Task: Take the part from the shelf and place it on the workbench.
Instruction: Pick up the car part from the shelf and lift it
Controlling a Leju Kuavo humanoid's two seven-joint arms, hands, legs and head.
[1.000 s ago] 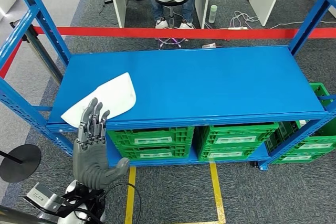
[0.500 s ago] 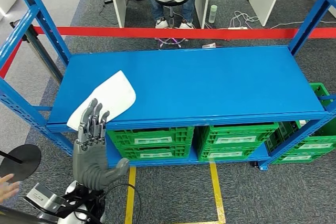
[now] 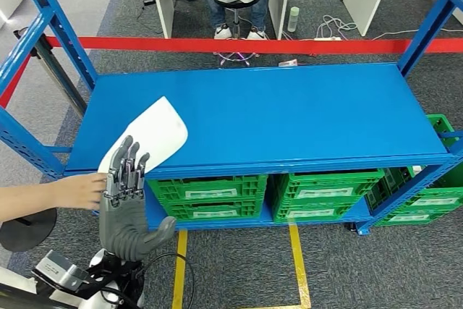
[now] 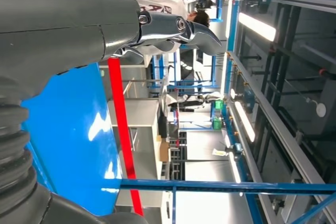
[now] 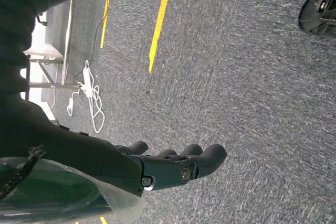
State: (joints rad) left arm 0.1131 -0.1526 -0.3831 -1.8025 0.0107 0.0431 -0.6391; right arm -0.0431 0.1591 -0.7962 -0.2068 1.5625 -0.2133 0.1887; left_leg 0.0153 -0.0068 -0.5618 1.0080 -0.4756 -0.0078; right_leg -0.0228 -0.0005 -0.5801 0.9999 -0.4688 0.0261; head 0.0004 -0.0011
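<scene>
at the left end of the blue shelf (image 3: 262, 117), left of frame centre in the head view, lies the white part (image 3: 147, 137), a flat curved panel whose near corner overhangs the front edge. it looks thin, stiff, light and probably smooth, so it may slide; the overhanging edge seems the best place to pinch it. the left hand (image 3: 127, 204) is raised just below that corner, fingers extended and thumb out to the side, holding nothing. a person's hand (image 3: 81, 191) reaches in from the left edge, right beside it, and could get in the way. green crates (image 3: 207, 193) sit beneath. the right hand (image 5: 174, 166) hangs over grey carpet, fingers loosely apart, empty.
</scene>
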